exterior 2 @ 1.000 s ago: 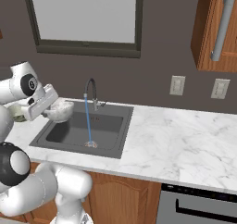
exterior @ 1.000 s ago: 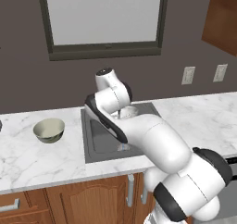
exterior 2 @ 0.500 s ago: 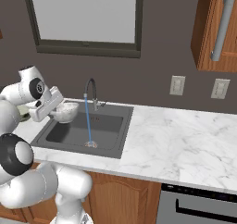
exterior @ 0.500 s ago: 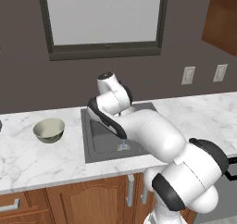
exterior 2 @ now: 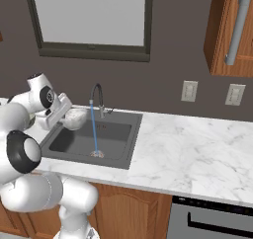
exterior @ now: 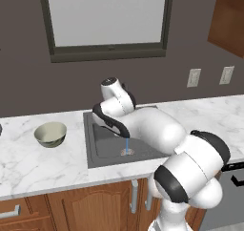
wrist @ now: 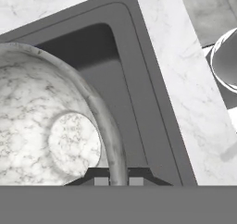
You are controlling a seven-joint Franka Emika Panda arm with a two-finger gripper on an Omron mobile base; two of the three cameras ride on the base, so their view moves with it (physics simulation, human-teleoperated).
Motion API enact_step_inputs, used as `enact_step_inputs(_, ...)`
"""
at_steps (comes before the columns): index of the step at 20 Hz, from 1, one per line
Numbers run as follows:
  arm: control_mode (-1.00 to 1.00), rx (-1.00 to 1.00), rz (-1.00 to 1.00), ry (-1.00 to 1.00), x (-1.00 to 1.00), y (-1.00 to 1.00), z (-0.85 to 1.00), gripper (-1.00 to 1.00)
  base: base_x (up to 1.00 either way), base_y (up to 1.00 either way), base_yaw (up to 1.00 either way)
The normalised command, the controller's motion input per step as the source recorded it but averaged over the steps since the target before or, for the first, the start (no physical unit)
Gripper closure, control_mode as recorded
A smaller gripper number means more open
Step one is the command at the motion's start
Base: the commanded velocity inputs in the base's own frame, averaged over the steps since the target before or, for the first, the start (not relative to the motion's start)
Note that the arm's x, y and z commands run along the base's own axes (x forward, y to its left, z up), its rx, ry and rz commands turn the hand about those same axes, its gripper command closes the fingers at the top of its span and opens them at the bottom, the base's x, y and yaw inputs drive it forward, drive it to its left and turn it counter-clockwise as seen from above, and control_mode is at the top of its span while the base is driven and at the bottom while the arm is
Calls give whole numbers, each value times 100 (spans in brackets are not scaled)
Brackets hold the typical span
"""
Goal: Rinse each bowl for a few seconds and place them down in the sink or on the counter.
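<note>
Two bowls in play. Marbled bowl (wrist: 51, 126) is in the gripper (wrist: 115, 179): hand view shows its rim running down between the two finger tips, jaws pinched narrow on the rim wall. In the right base view that bowl (exterior 2: 75, 117) hangs over the left end of the sink (exterior 2: 116, 146), above the basin, left of the faucet (exterior 2: 98, 97). Water stream (exterior 2: 93, 129) falls from the spout straight to the drain; bowl sits beside the stream, not under it. Olive-beige bowl (exterior: 50, 134) is upright on the counter (exterior: 28, 165), left of the sink (exterior: 102, 153), apart from the basin edge. Left base view: arm body covers the held bowl, only the stream's lower end (exterior: 127, 144) and splash at the drain visible
</note>
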Motion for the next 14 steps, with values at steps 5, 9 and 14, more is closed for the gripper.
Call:
enact_step_inputs(5, -100, 0, 0, 0, 34, 0, -23, 100, 0, 0, 0)
enact_step_inputs(9, -100, 0, 0, -1, 34, 0, -21, 100, 0, 0, 0)
enact_step_inputs(14, -100, 0, 0, -1, 33, 0, -20, 100, 0, 0, 0)
